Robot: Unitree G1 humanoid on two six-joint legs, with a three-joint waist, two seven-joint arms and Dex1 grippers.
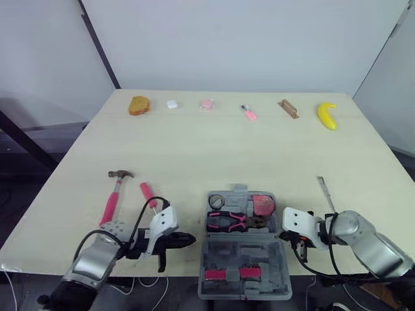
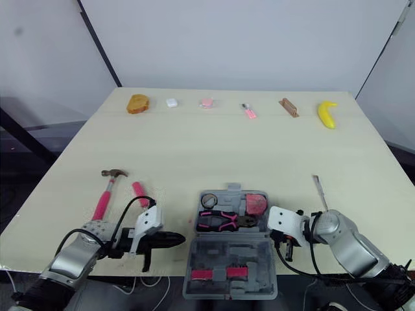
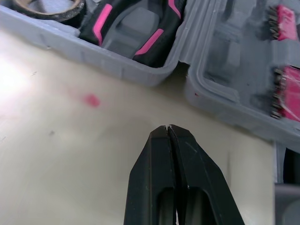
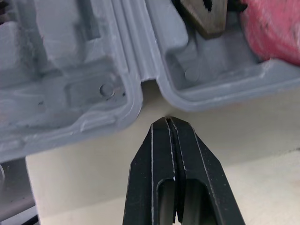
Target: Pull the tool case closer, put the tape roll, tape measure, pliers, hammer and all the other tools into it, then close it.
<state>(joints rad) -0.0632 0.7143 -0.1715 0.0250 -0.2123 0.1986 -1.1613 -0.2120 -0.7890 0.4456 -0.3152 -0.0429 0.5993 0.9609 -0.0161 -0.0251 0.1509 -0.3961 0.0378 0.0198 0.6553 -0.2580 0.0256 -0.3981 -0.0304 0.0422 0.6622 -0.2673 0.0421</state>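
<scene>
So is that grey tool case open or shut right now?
Open. The tool case lies spread flat in two halves, and the pliers, tape roll and tape measure show uncovered in the far half.

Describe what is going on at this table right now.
A two-armed robot is packing tools into an open grey tool case at the near edge of the table. The tape roll, pliers and tape measure already lie in it. The hammer and a small pink-handled tool lie on the table to its left, a slim metal tool to its right. The left claw and right claw are both shut and empty, one at each side of the case.
</scene>
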